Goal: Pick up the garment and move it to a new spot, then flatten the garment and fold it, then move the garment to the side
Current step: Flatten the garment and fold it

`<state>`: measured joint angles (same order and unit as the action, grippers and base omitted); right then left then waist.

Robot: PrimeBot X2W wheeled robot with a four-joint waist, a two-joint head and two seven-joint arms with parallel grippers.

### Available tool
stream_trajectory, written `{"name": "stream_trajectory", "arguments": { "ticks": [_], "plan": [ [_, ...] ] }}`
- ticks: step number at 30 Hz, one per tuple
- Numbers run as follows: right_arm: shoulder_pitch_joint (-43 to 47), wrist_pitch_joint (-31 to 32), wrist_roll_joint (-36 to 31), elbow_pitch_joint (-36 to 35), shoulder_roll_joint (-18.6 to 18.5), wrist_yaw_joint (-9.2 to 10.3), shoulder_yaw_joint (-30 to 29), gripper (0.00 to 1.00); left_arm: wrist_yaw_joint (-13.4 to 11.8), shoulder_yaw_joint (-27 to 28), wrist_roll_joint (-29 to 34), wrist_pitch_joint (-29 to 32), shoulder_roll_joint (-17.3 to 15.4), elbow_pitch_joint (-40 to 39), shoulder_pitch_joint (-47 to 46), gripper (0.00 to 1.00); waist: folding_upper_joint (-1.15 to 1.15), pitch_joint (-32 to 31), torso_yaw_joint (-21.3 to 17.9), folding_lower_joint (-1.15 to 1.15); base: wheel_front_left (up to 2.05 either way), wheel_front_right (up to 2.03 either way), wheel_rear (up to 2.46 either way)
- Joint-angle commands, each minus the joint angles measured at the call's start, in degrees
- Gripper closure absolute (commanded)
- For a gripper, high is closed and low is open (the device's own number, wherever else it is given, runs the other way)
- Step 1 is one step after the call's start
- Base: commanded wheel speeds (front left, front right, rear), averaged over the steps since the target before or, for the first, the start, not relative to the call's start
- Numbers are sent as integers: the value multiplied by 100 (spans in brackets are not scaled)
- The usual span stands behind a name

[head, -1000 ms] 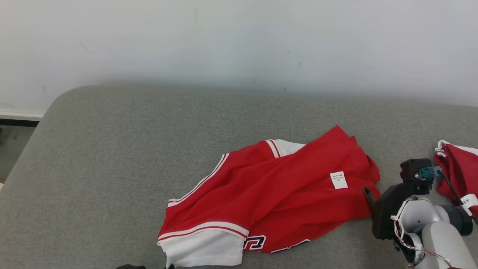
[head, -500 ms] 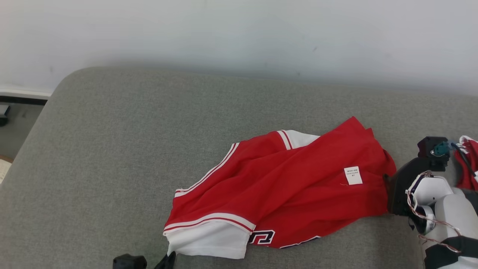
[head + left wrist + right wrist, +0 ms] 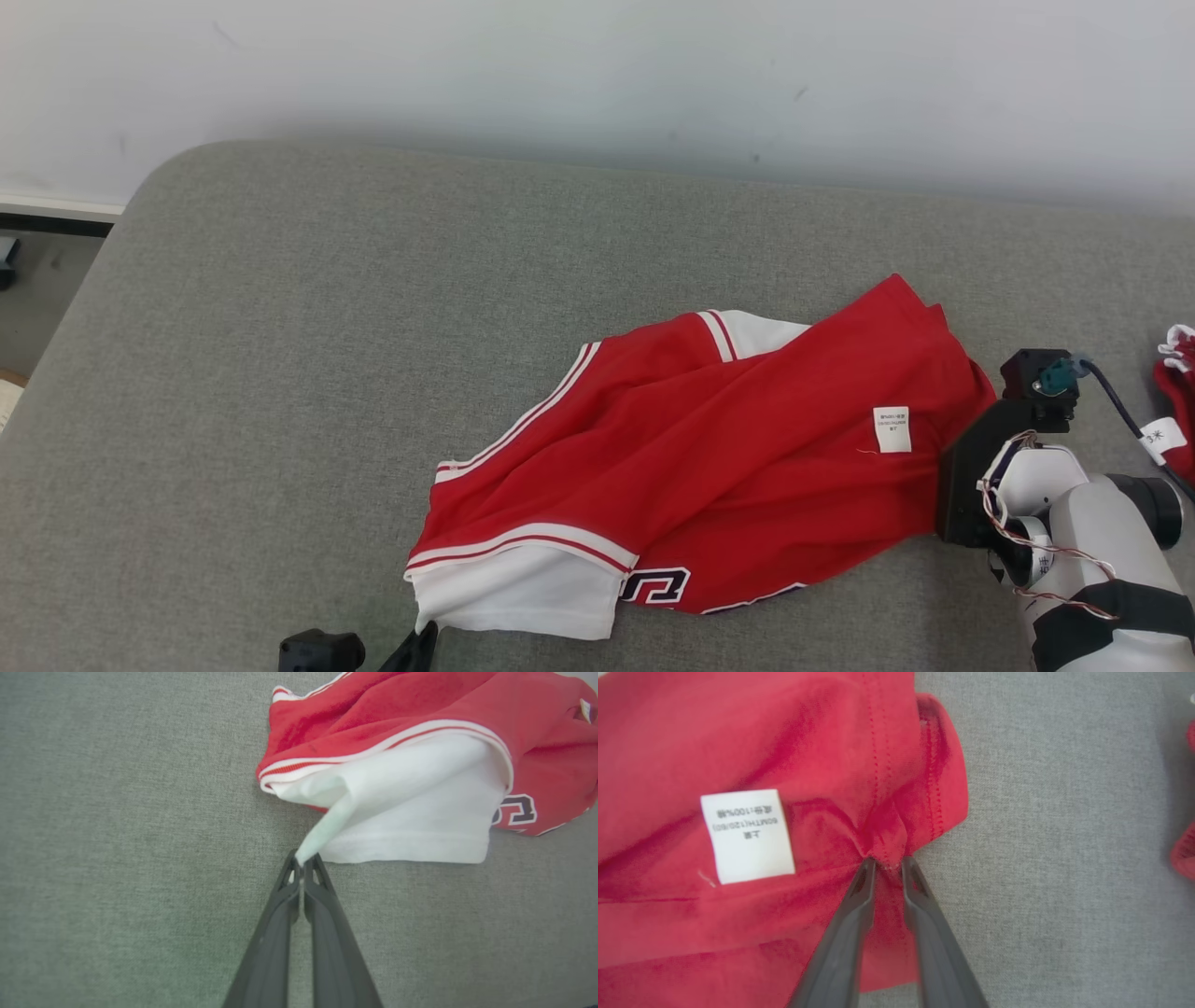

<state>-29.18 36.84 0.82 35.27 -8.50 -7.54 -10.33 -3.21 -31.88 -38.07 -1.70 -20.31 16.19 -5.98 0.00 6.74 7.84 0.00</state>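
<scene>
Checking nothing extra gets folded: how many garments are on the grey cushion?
2. The red and white garment lies in the middle; a second red garment sits at the head view's right edge, cut off by the frame. Others may lie outside view.

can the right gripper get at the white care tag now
Probably not: the right gripper is pinched on the garment beside the care tag, so it must let go first.

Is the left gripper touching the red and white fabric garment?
Touching: left wrist view shows the left gripper shut on a white corner of the garment.
</scene>
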Motion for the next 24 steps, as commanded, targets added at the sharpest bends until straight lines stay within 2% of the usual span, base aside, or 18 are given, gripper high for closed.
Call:
{"name": "stream_trajectory", "arguments": {
  "ticks": [1,3,8,13,15,21,24],
  "plan": [
    [0,-43,74,29,-18,12,60,82,-25,0,-14,-19,-15,-1,-70,100,0,6,-20,0,0,0,0],
    [0,-68,108,38,-51,12,112,100,-27,-11,-18,-19,-5,7,-80,100,0,1,-35,0,0,0,0],
    [-6,-269,213,-37,-125,12,245,100,-20,68,-102,-143,61,-56,-119,100,0,-43,-55,0,0,0,0],
    [116,-520,477,-394,-175,12,327,100,107,447,-479,-512,156,-479,-132,100,0,-206,-92,0,0,0,0],
    [195,-515,571,-605,-188,12,403,100,69,531,-541,-559,123,-708,-116,100,0,-282,-146,0,0,0,0],
    [419,-439,1276,-1543,-111,12,486,100,10,979,-999,-690,179,-1530,-66,100,0,-489,-368,0,0,0,0],
    [494,-327,1875,-2461,-102,12,496,100,67,1282,-1335,-560,100,-2168,-360,100,0,-514,-547,0,0,0,0]
  ]
}}
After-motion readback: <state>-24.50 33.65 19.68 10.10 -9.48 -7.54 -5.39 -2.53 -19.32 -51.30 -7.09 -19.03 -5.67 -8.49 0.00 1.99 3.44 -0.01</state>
